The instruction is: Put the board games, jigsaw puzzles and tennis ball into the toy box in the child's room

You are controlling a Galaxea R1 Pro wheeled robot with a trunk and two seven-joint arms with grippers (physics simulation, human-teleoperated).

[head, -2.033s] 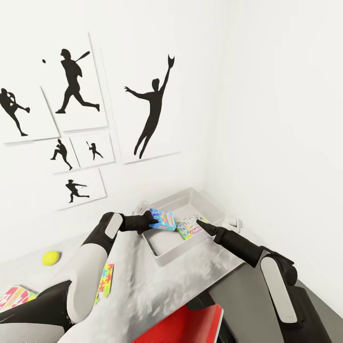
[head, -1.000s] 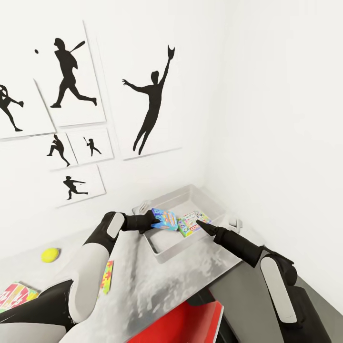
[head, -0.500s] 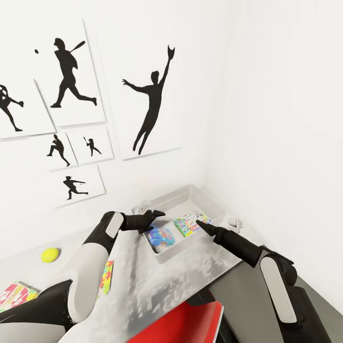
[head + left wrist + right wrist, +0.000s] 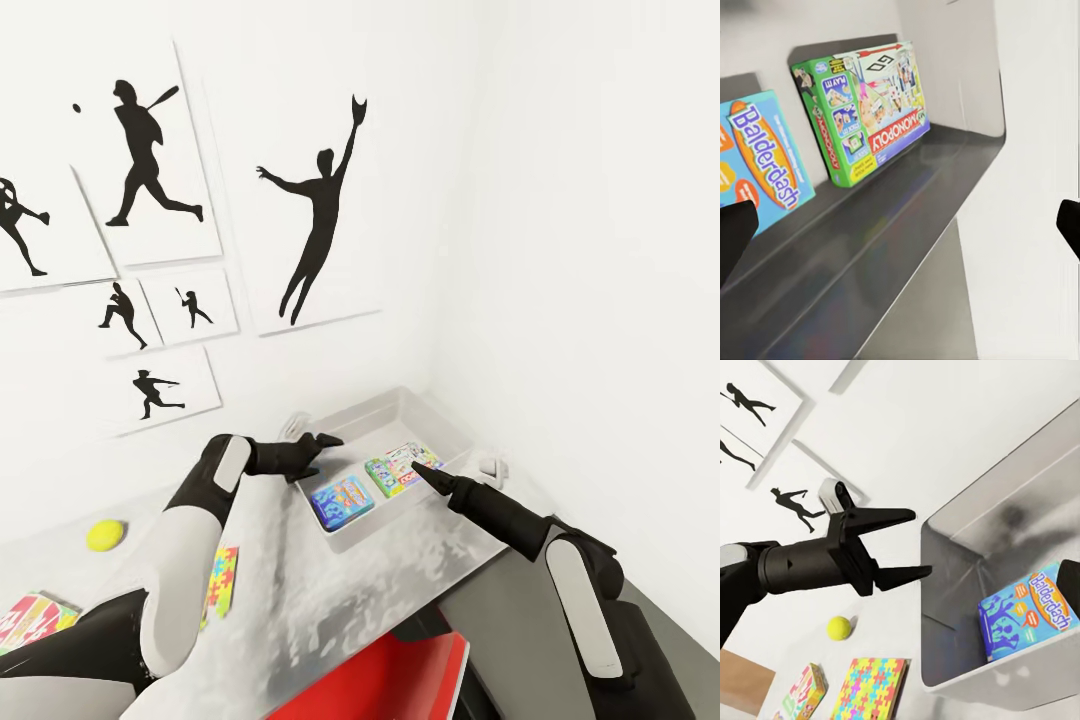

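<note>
The light grey toy box (image 4: 346,540) stands on the white table (image 4: 300,610) by the wall corner. Inside it lie two board games: a small blue one (image 4: 342,497) (image 4: 765,165) (image 4: 1027,611) and a green-edged one (image 4: 403,468) (image 4: 866,105). My left gripper (image 4: 328,455) (image 4: 921,541) hovers open over the box's left rim, holding nothing. My right gripper (image 4: 418,469) points at the green-edged game from the box's right side, open and empty. The tennis ball (image 4: 105,535) (image 4: 838,627), a jigsaw puzzle (image 4: 220,585) (image 4: 870,690) and another printed board game (image 4: 35,615) (image 4: 804,690) lie on the table to the left.
White walls close in behind and to the right of the box, the back one hung with baseball silhouette posters (image 4: 320,230). A red object (image 4: 400,680) sits below the table's near edge. A dark grey lower unit (image 4: 500,620) joins the table on the right.
The left gripper opened and let go of the blue board game, which dropped flat into the toy box. The left gripper then rose slightly. The right arm stayed put.
</note>
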